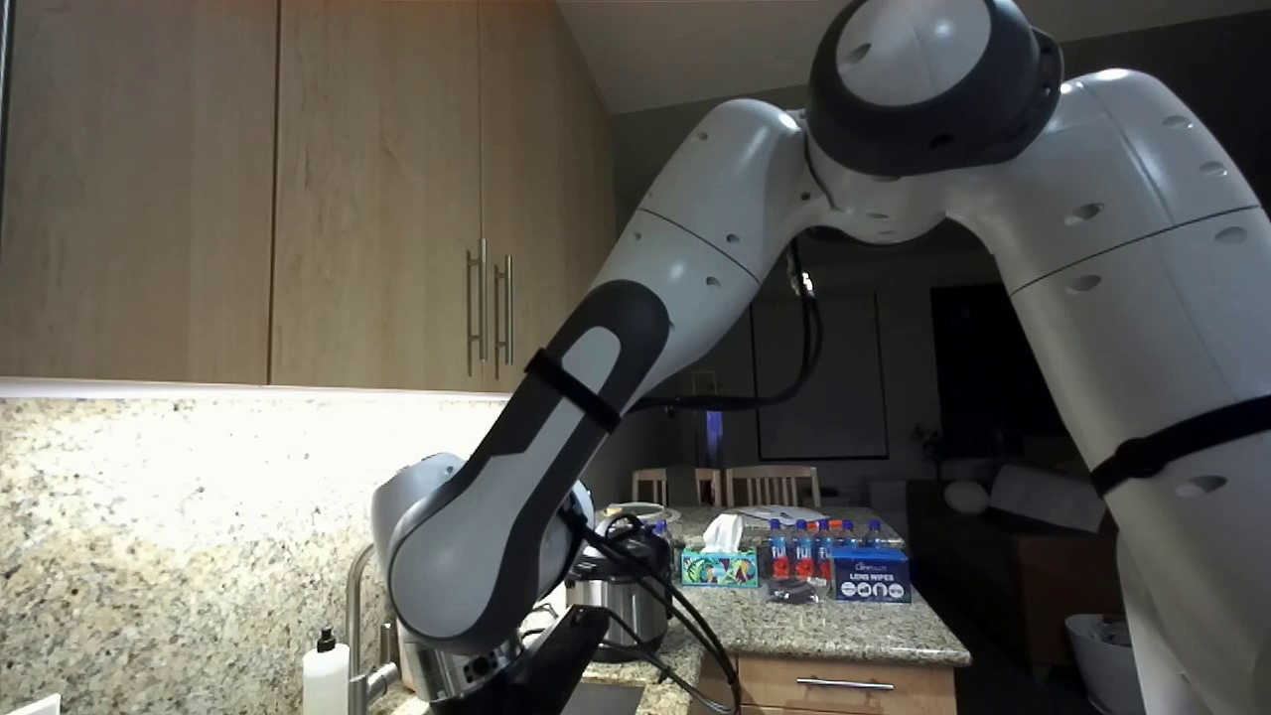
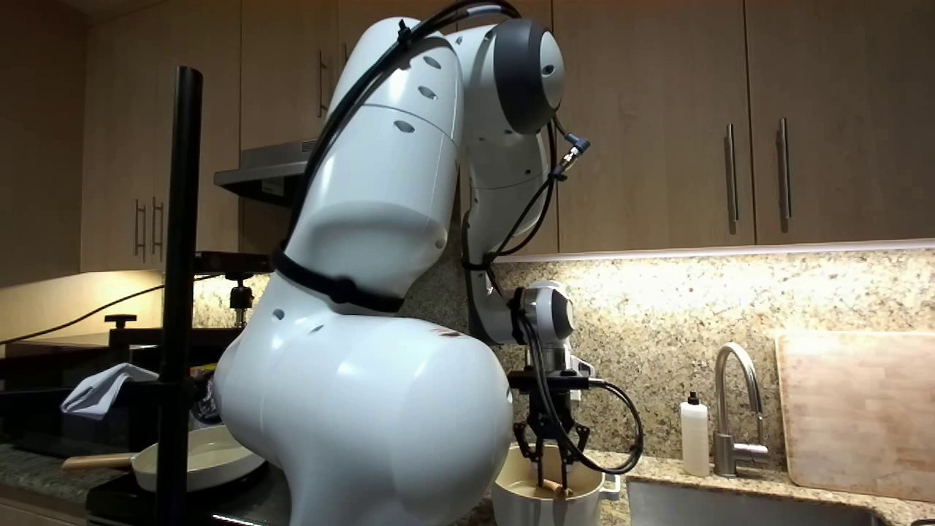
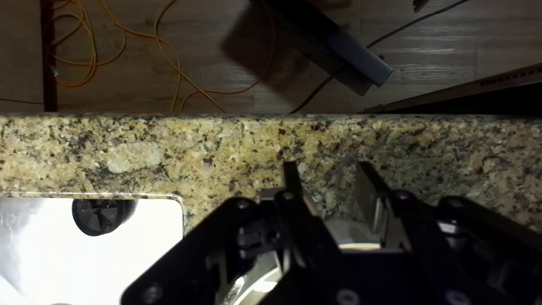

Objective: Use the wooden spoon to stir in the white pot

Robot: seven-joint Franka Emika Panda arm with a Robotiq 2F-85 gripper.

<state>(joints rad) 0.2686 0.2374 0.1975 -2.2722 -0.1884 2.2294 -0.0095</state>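
Note:
The white pot point(image 2: 537, 508) stands on the counter, its cream inside facing up in an exterior view. My gripper point(image 2: 552, 485) points down into the pot's mouth, fingertips around rim height. A short bit of the wooden spoon point(image 2: 555, 486) shows by the fingertips; most of it is hidden in the pot. In the wrist view the gripper point(image 3: 327, 166) stands open, a clear gap between its two fingers. A thin tan strip lies along one finger; I cannot tell if that is the spoon. Part of the pot's rim point(image 3: 360, 246) appears behind the fingers.
Beside the pot is the sink point(image 2: 745, 508), with a faucet point(image 2: 739, 409) and a soap bottle point(image 2: 695, 435) behind it. A cutting board point(image 2: 855, 409) leans on the backsplash. A frying pan point(image 2: 201, 460) sits on the stove. The granite counter point(image 3: 237, 148) ends above the floor.

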